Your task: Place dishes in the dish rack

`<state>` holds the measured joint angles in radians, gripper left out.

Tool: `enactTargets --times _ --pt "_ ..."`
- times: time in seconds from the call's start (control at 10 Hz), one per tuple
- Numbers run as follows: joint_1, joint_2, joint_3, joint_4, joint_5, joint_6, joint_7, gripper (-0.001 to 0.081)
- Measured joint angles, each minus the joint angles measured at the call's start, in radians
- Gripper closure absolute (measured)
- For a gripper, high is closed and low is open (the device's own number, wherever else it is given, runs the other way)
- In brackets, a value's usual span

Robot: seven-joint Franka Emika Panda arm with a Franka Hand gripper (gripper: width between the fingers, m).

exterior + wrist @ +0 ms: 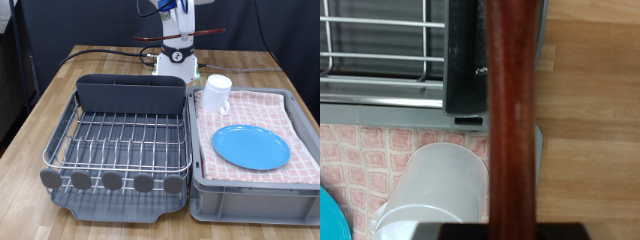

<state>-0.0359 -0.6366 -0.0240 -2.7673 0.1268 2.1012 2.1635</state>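
Note:
My gripper [181, 33] hangs high over the far end of the table, beyond the caddy, shut on the reddish-brown wooden spoon [205, 34], which it holds level. In the wrist view the spoon [510, 110] runs down the middle of the picture. The white mug [216, 93] stands and the blue plate [251, 147] lies flat in the grey crate [250, 195] lined with pink checked cloth, at the exterior view's right. The silver wire dish rack [125, 135] on its dark tray has nothing in it. Its dark grey utensil caddy [133, 93] is at the far side. The wrist view shows the mug [435, 190], caddy [463, 60] and rack wires [380, 40] below.
The wooden table [60, 85] carries rack and crate side by side. The robot base [175, 62] stands behind them with black cables [95, 55] trailing to the exterior view's left. A dark curtain closes the background.

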Motion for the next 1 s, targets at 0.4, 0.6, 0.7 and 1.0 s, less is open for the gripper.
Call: enactTargets --times 0.4,0.6,0.7,1.0 --pt "0.021 0.075 -0.15 -0.002 0.137 0.01 -0.209 0.0722" --pt "0.022 0.1 -0.221 -0.002 0.193 0.014 -0.308 0.0722" --pt "0.025 0.11 -0.262 -0.002 0.229 0.014 -0.369 0.0722" --pt "0.025 0.146 -0.355 -0.001 0.266 -0.029 -0.448 0.0722"
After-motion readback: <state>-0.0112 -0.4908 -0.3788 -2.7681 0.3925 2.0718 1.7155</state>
